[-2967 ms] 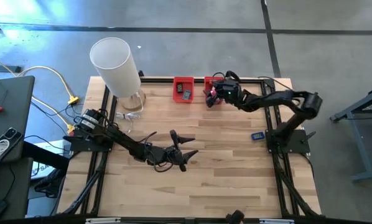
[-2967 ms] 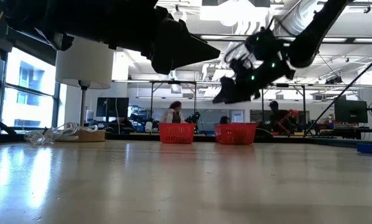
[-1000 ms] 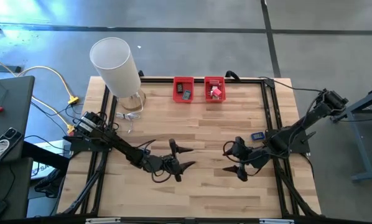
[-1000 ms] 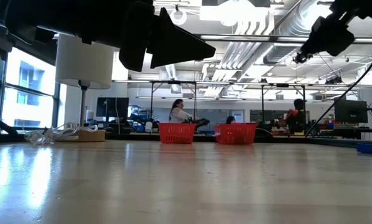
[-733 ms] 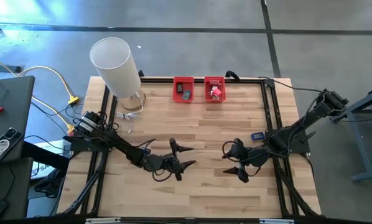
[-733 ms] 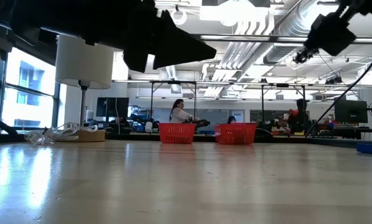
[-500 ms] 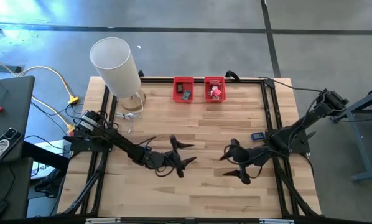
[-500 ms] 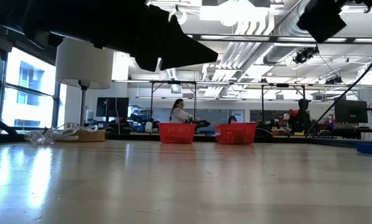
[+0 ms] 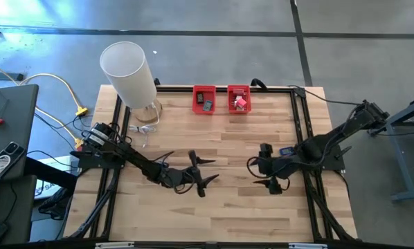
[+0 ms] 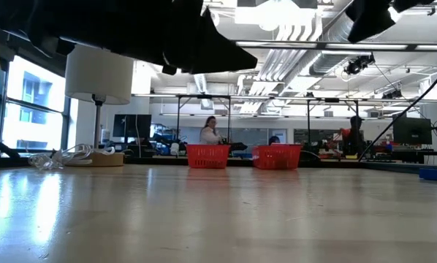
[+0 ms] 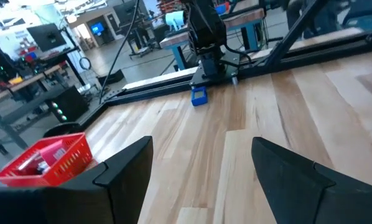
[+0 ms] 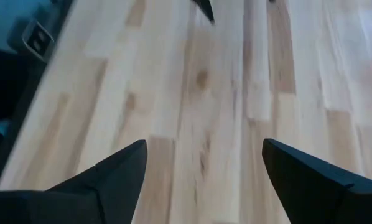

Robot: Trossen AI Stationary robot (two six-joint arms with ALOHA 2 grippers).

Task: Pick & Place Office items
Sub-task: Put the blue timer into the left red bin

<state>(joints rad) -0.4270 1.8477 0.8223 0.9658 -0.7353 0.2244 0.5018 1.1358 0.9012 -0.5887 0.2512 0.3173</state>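
Reach phase, between placements. Left gripper spread wide, empty, mid-table. Two office items already in left bin, red ones in right bin. Right gripper wide, empty, near blue item. Next, probably: descend over blue item, close.

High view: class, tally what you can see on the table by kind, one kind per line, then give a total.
Red bins: 2, left bin and right bin
White cylinder: 1
Blue piece beside the right arm's base: 1
Open grippers: 2, left gripper and right gripper
Total: 6
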